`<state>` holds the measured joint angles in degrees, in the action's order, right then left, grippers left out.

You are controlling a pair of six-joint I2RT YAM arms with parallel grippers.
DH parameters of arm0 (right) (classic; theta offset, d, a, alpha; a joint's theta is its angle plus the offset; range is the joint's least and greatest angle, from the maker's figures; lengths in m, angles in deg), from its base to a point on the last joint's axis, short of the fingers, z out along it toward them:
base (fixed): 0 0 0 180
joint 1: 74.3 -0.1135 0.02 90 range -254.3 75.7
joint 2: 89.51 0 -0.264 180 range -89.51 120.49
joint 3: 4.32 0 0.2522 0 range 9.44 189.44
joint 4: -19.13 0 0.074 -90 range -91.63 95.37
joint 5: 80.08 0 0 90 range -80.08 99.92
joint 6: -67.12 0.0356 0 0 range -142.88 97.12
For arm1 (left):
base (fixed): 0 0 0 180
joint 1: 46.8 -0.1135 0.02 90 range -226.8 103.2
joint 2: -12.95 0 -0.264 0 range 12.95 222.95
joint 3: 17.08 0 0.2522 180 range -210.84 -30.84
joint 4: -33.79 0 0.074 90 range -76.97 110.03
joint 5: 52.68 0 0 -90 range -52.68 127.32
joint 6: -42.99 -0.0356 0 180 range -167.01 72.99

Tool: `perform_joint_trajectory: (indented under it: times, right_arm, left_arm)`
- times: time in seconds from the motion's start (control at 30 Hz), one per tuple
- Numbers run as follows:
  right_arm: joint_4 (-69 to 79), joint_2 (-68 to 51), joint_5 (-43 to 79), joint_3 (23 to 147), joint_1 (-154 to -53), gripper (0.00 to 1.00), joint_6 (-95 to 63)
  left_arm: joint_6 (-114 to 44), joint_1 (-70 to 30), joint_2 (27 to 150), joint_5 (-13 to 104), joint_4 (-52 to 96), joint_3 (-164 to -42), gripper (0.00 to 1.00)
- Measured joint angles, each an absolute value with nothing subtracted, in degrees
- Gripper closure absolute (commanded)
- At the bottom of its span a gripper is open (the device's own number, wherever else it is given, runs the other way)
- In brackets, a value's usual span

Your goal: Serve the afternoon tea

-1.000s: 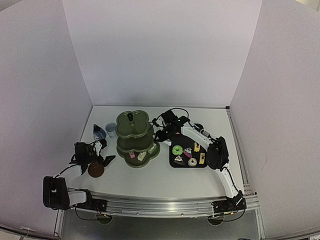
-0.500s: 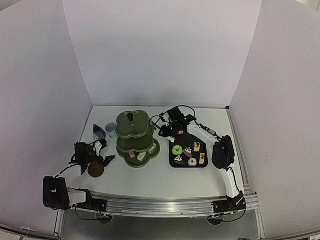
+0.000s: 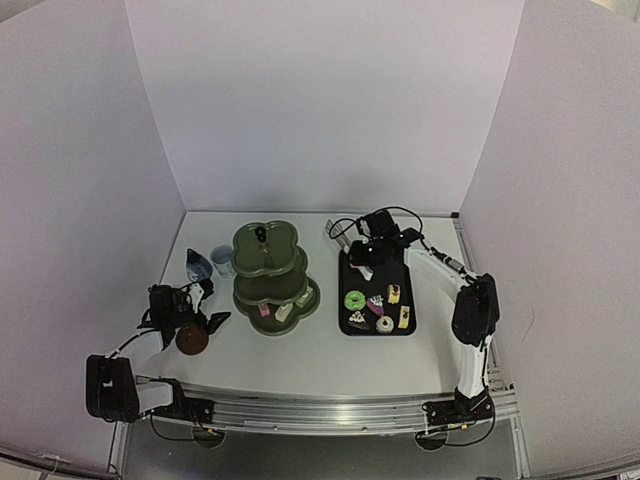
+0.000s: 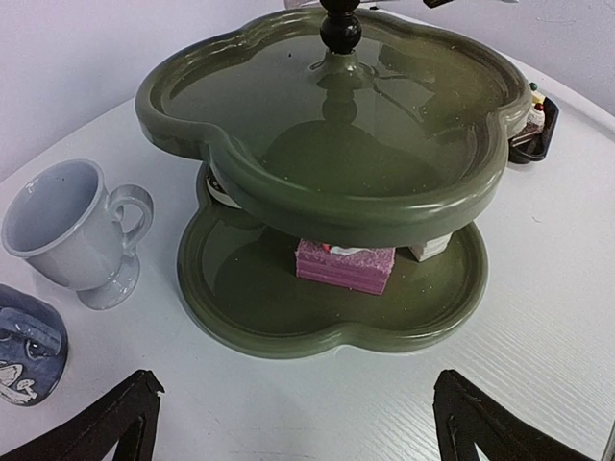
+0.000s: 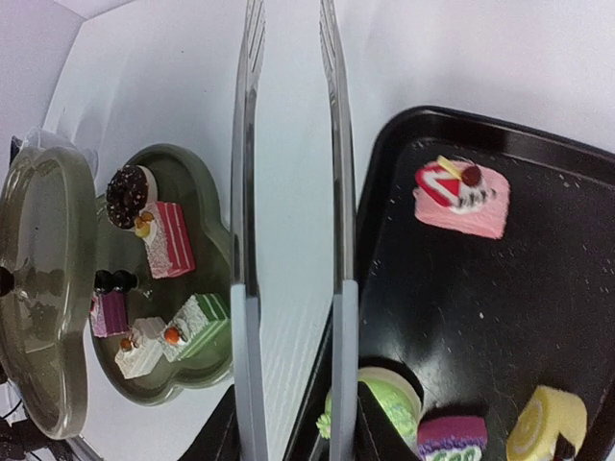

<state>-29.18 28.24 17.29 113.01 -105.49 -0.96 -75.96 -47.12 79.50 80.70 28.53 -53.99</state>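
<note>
The dark green three-tier stand (image 3: 270, 275) stands mid-table, with pastries on its lower tiers, among them a pink cake (image 4: 344, 264) and a green cake (image 5: 197, 322). More pastries lie on the black tray (image 3: 349, 322): a pink slice (image 5: 459, 197), a green donut (image 5: 389, 403) and a yellow roll (image 5: 546, 427). The white cup (image 4: 72, 226) and the blue jug (image 4: 29, 341) stand left of the stand. My left gripper (image 4: 298, 437) is open and empty, low in front of the stand. My right gripper (image 5: 293, 423) is shut on the metal tongs (image 5: 332, 144), whose empty arms reach over the tray's far left edge.
White walls close in the table at the back and both sides. The tray (image 5: 538, 317) lies right of the stand. The top tier (image 4: 384, 115) of the stand holds nothing but its black knob (image 4: 340, 29).
My right arm has swung right with the tongs, from beside the stand's upper tiers to the far end of the tray. The left arm has not moved.
</note>
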Motion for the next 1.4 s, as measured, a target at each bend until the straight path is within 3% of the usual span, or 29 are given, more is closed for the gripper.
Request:
perform_joint_trajectory:
  times: [0.53, 1.4]
  right_arm:
    - [-39.2, -2.0, 16.6, 83.3, -105.9, 0.69, 3.3]
    - [-50.2, 1.3, 17.7, 82.8, -106.5, 0.67, -6.0]
  left_arm:
    - [-75.6, -47.1, 76.2, 80.1, 23.5, -55.0, 0.01]
    - [-77.1, -47.1, 76.0, 79.6, 21.4, -55.9, 0.01]
